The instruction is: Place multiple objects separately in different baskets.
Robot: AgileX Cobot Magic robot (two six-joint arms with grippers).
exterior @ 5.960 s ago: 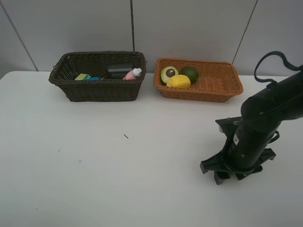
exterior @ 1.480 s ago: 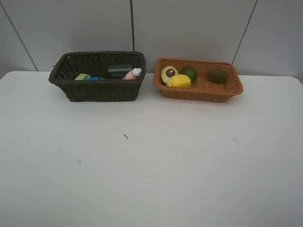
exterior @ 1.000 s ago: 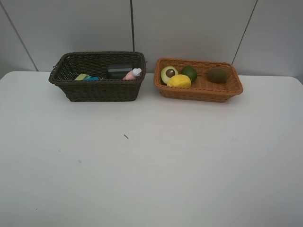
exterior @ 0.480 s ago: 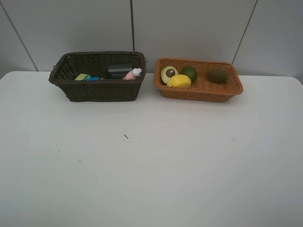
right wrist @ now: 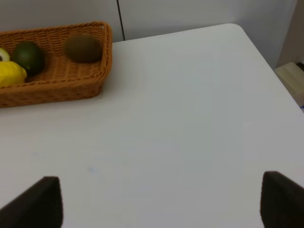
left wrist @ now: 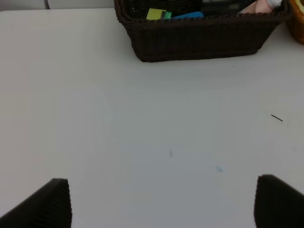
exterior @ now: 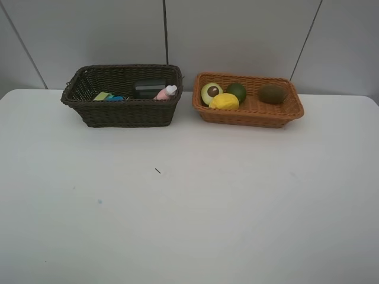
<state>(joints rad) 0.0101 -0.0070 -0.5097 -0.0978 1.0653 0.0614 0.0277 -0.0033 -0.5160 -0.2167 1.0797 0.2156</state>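
Sorting appears finished: I judge the step in hand to be parking both arms clear, so I would keep them raised, back and empty. The dark brown deep wicker basket at far left holds the pink white-capped bottle; the orange-tan shallow wicker basket at far right holds the yellow lemon, halved avocado, dark green fruit and brown kiwi. Left gripper and right gripper stand spread wide, holding nothing, well apart from both baskets.
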